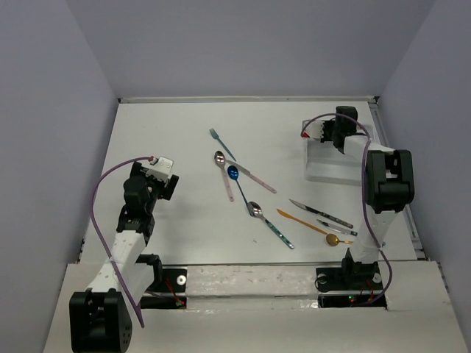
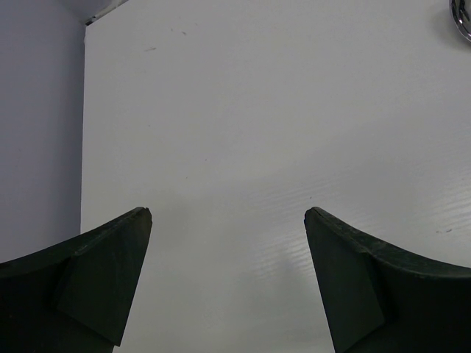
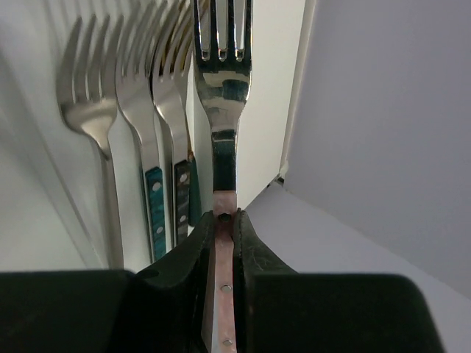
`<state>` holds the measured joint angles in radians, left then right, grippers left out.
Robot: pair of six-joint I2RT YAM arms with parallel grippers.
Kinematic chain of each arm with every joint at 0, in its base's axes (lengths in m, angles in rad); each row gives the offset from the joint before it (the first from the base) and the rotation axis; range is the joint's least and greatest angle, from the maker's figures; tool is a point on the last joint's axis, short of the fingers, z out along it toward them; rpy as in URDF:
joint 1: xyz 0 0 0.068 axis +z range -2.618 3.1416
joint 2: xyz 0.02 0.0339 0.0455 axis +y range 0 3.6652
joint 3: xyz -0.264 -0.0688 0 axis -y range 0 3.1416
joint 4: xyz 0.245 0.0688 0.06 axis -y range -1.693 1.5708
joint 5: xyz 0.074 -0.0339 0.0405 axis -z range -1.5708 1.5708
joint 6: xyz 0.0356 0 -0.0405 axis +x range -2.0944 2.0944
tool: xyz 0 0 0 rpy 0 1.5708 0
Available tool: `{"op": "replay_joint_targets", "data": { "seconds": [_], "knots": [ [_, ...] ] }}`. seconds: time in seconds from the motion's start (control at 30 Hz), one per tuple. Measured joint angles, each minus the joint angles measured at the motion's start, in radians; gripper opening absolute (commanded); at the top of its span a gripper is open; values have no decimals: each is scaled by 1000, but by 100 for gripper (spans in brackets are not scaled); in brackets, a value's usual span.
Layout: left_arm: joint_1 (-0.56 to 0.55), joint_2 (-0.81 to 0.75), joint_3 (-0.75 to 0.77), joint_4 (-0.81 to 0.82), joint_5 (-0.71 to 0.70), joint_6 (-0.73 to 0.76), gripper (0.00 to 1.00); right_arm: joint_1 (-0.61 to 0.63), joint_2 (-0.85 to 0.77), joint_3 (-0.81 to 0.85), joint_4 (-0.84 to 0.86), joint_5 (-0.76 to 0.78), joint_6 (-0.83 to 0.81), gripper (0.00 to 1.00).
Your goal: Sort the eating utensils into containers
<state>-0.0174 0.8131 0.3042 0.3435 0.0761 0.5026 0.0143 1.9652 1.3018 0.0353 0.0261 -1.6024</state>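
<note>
Above the white tray point(image 1: 333, 172), the right end effector point(image 3: 223, 219) pinches a pink-handled fork point(image 3: 223, 103) by its handle. Its tines line up with the forks point(image 3: 158, 118) lying in one compartment, likely so it can join them. Left of the tray, loose utensils point(image 1: 255, 210) lie on the tabletop point(image 1: 169, 132). Farther left, the left end effector point(image 2: 228, 213) hangs wide and empty.
</note>
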Motion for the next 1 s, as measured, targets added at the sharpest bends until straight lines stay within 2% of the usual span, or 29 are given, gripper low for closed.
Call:
{"op": "replay_joint_targets", "data": {
  "seconds": [0.17,0.2,0.23,0.3,0.37,0.5,0.73,0.8,0.9,1.0],
  "knots": [
    [0,0,-1,5,-1,4,99,-57,0,-3,-2,-5,-14,0],
    [0,0,-1,5,-1,4,99,-65,0,-3,-2,-6,-18,4],
    [0,0,-1,6,-2,5,99,-71,0,-5,-1,-7,-21,13],
    [0,0,-1,6,-2,6,99,-85,0,-9,-3,-5,-26,45],
    [0,0,-1,6,-4,6,99,-87,0,-9,-5,-7,-23,58],
    [0,0,-1,10,-7,7,99,-85,0,-8,16,-17,-3,66],
    [0,0,-1,12,-10,7,99,-76,-51,-14,155,-89,137,72],
    [0,0,-1,12,-10,7,99,-68,-96,-25,190,-118,223,77],
    [0,0,-1,12,-11,7,99,-21,-201,-27,227,-171,459,77],
    [0,-4,-2,12,-17,7,99,51,-278,42,142,-250,702,77]
  ]
}}
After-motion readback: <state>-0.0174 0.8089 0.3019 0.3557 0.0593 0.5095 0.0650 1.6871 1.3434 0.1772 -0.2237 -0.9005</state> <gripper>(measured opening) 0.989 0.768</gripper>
